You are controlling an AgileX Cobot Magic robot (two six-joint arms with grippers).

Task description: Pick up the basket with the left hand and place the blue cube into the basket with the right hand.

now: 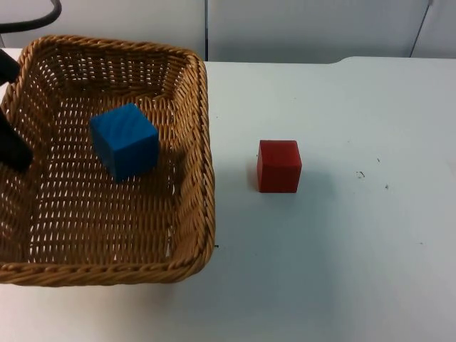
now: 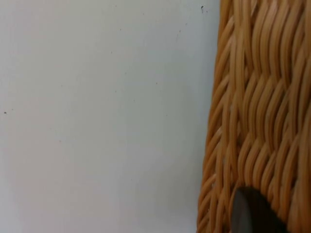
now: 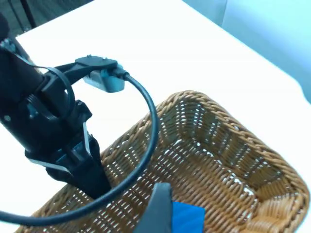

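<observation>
A rectangular woven wicker basket [image 1: 189,164], golden brown, takes up the left side of the white bench [image 1: 335,242] in the top view. Inside it, a solid blue cube [image 1: 125,140] rests on the open-weave floor, nearer the far wall than the near rim.

The left claw [image 1: 14,146] is at the basket's left rim, its black fingers clamped on the wicker edge. In the right wrist view, the left arm comes down onto that same rim [image 3: 92,177], one finger reaching inside the basket. In the left wrist view, a dark fingertip [image 2: 252,213] presses against the braided wall, with bare bench beside it.

A small red cube [image 1: 278,165] sits on the bench to the right of the basket, apart from it.

The right claw [image 3: 158,211] seems to hang above the basket, over the blue cube; whether its fingers are spread or closed cannot be made out.
</observation>
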